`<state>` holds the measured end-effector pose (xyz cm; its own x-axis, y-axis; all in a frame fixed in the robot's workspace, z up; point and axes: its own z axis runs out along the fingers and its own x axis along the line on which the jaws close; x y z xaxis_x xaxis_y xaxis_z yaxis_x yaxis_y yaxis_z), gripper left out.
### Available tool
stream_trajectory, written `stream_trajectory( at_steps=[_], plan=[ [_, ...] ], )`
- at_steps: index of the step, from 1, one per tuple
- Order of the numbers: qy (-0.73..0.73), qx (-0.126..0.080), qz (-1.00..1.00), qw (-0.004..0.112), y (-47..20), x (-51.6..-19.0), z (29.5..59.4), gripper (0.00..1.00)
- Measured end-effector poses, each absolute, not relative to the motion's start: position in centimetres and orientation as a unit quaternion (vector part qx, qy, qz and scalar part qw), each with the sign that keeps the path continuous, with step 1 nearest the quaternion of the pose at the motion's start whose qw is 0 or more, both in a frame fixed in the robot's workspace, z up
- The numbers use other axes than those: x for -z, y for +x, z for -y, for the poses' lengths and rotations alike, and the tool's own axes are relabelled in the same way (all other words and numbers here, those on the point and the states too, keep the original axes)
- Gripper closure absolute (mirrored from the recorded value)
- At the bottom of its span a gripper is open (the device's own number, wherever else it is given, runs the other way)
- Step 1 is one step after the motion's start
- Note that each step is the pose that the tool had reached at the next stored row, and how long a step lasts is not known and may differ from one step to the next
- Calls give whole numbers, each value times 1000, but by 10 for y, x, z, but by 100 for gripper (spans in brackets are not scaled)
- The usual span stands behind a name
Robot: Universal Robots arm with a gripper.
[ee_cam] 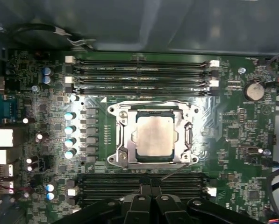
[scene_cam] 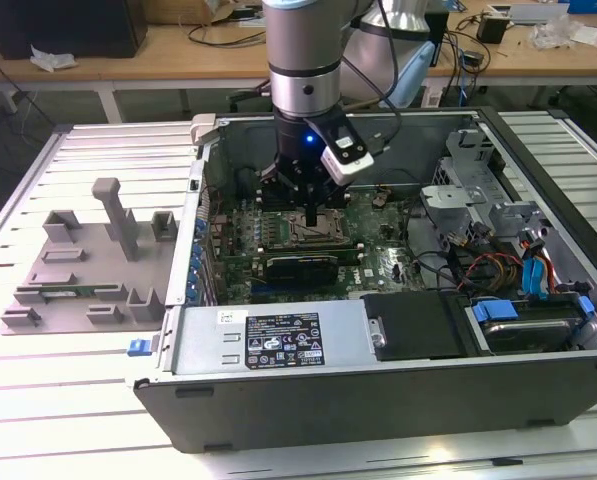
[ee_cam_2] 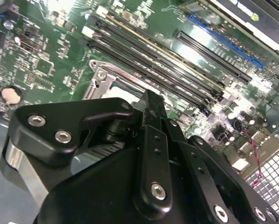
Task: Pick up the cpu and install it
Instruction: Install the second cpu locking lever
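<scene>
The cpu [ee_cam: 153,136] sits in the socket frame [ee_cam: 122,140], at twelve o'clock from the gripper [ee_cam: 151,196]. Finger state: shut, holding nothing. Light, rigid, fragile; best held by its edges.

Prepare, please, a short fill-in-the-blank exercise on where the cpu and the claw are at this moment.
The cpu lies inside the ____ on the motherboard.
The claw hangs inside the open computer ____.
On the cpu's two sides run rows of long memory ____.

Missing words: socket; case; slots
</scene>
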<state>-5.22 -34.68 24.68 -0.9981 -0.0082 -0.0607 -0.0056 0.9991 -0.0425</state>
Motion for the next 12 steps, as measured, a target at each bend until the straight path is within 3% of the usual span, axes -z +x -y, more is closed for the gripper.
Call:
stream_trajectory(
  at_steps=[12],
  plan=[
    [-3,19,-999,31,-60,-244,354,89]
  ],
)
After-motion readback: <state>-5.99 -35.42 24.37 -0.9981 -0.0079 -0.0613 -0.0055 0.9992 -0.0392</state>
